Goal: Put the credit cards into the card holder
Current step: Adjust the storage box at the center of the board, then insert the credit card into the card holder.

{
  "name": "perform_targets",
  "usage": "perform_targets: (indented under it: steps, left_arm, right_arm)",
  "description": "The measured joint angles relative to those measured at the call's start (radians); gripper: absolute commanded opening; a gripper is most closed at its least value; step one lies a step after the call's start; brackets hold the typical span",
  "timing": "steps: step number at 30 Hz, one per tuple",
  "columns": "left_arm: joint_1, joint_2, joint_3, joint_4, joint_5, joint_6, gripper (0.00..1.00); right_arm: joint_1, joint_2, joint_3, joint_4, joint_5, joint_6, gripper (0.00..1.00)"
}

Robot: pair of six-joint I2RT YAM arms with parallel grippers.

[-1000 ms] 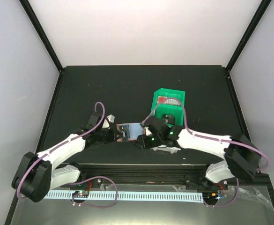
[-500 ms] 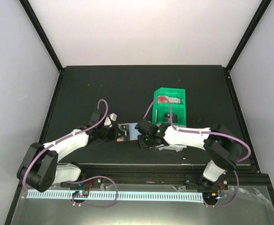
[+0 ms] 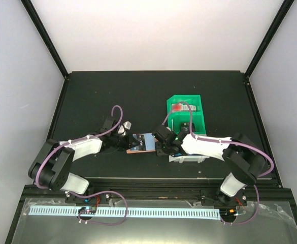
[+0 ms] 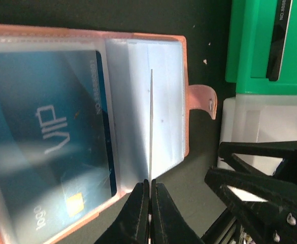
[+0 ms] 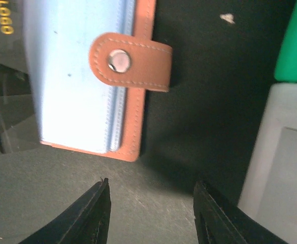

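Observation:
The salmon-pink card holder (image 4: 184, 101) lies open on the black table, between the two arms in the top view (image 3: 136, 148). A blue credit card (image 4: 52, 137) marked VIP sits in its left clear pocket. My left gripper (image 4: 150, 190) is shut on another thin card (image 4: 151, 127), which shows only its pale edge above the right-hand pockets. My right gripper (image 5: 151, 213) is open over bare table just below the holder's corner (image 5: 138, 127), near the snap tab (image 5: 130, 61), with nothing between its fingers.
A green bin (image 3: 186, 114) stands behind the right gripper, with a dark card-like thing (image 4: 280, 40) in it. A white bin (image 3: 189, 157) lies just right of the holder, close to the right gripper's fingers (image 4: 260, 188). Raised table edges frame the mat.
The left arm has stretched further right toward the holder, still shut. The right gripper has narrowed a little and moved in beside the holder's right edge.

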Motion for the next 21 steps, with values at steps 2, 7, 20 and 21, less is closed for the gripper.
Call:
perform_targets:
  steps: [2, 7, 20, 21]
  left_arm:
    - [0.0, 0.024, 0.01, 0.013, 0.003, -0.002, 0.02]
    - [0.0, 0.061, 0.034, 0.023, 0.006, -0.003, 0.02]
    - [0.003, 0.12, 0.041, 0.022, -0.005, -0.029, 0.02]
    - [0.004, 0.126, 0.044, 0.022, 0.0, -0.031, 0.02]
  right_arm:
    - [-0.001, 0.006, 0.007, 0.014, -0.006, -0.016, 0.47]
    - [-0.001, 0.066, 0.087, 0.031, -0.005, -0.049, 0.47]
    - [-0.003, 0.216, 0.188, 0.001, 0.059, -0.048, 0.38]
    - [-0.003, 0.216, 0.191, -0.002, 0.06, -0.049, 0.37]
